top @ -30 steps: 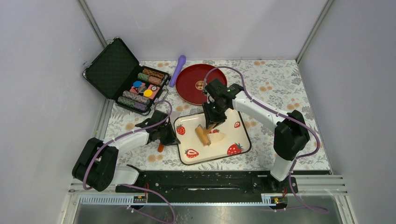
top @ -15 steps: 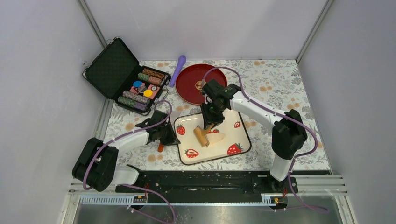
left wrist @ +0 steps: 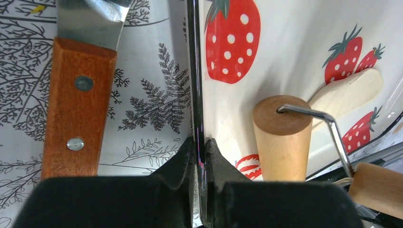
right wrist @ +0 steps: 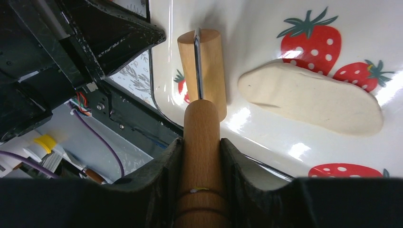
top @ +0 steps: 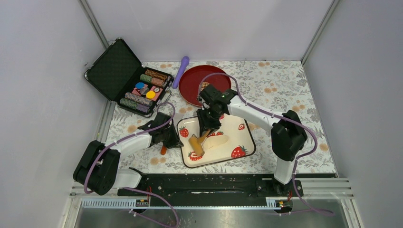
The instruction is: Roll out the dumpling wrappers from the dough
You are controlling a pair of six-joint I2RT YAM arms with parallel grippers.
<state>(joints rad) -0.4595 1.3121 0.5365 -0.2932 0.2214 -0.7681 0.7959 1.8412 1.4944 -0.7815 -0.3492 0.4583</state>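
Top view, dough (top: 219,138): flattened on the strawberry tray (top: 240,137), not yet a round disc.
Top view, roller (top: 196,144): at 9 o'clock of dough; right gripper (top: 205,134) on the nearer arm.
Left wrist, left gripper (left wrist: 200,159): pinched together on tray rim; wooden-handled blade (left wrist: 78,107) on the cloth at 10 o'clock.
Right wrist, grip: clamped on roller handle.
Right wrist, dough: at 2 o'clock of pincer, just beside drum, gap showing; long axis 10-to-4, across drum's 12-to-6; sweep toward 3 o'clock likely needed.
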